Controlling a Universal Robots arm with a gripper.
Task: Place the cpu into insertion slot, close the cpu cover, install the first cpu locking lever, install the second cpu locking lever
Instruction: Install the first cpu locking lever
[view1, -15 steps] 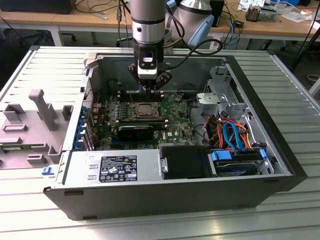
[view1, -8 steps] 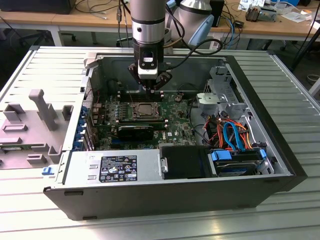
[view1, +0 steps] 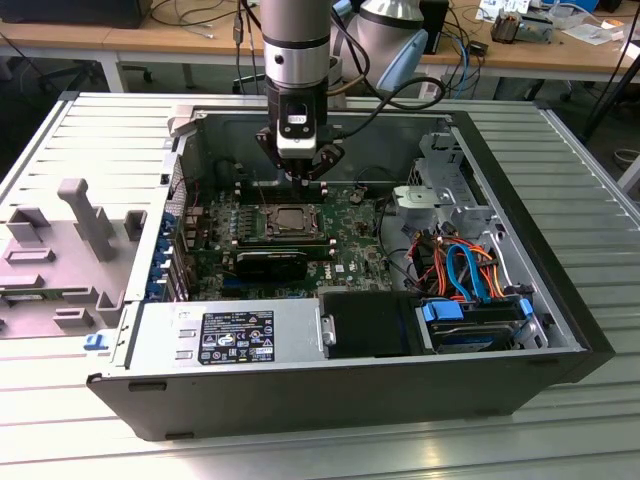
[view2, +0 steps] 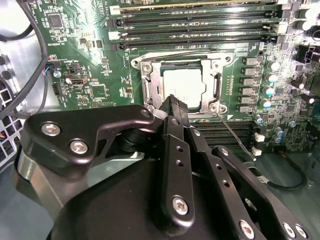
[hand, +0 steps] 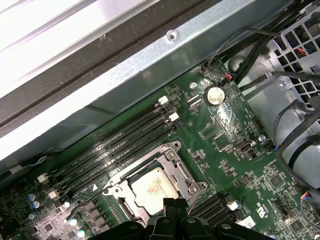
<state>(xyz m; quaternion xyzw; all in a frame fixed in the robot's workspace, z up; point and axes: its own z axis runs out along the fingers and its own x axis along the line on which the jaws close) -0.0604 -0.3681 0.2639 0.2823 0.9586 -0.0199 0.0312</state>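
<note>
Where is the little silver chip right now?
In the second wrist view the cpu lies in the insertion slot, between rows of memory slots, close to the end effector.

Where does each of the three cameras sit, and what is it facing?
Exterior view: off the arm, above the open computer case, looking down into it; shows the arm and gripper over the cpu.
Second wrist view: on the wrist, looking past the gripper and its black body at the cpu.
First wrist view: on the wrist, facing the green board and case wall; the gripper shows its end.
Shared: all three show the cpu; both wrist views show the memory slots.
</note>
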